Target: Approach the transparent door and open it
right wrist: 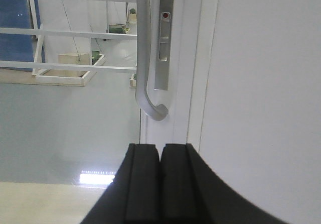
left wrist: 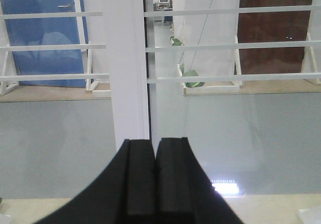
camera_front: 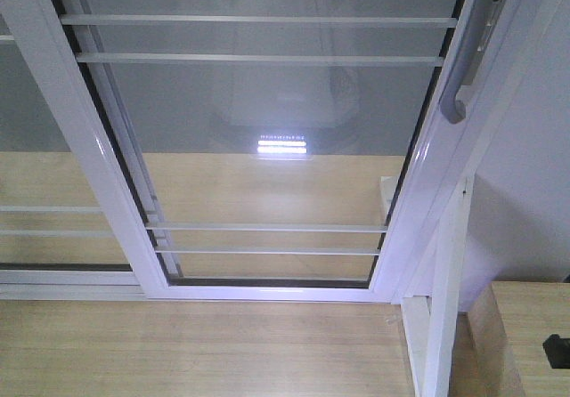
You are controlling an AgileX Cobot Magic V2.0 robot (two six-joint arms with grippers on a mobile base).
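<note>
A: Where is the transparent door [camera_front: 267, 148] lying from the claws?

B: It is standing straight ahead and filling the front view, with its right edge sitting against the wall [right wrist: 261, 83]. Its grey handle [right wrist: 142, 53] is hanging on that right edge.

A: Which arm is sitting nearer to it?

B: The right one. The right claw [right wrist: 160, 151] is pointing at the door's frame, and the handle is showing just above it and slightly to its left, apart from it. The left claw [left wrist: 154, 148] is facing the white upright [left wrist: 128, 68] on the door's other side, well apart from the handle.

A: How is the handle running?

B: Its long axis is running up and down along the frame, and its lower end is curling back toward the frame.

A: And the claws?

B: Both are showing their fingers pressed together and are gripping nothing.

A: So what is the coming move asking for?

B: I am judging that the right claw is needing to part, rise and edge left until it is straddling that vertical bar. From there it is likely dragging the panel leftward, away from the wall.
</note>
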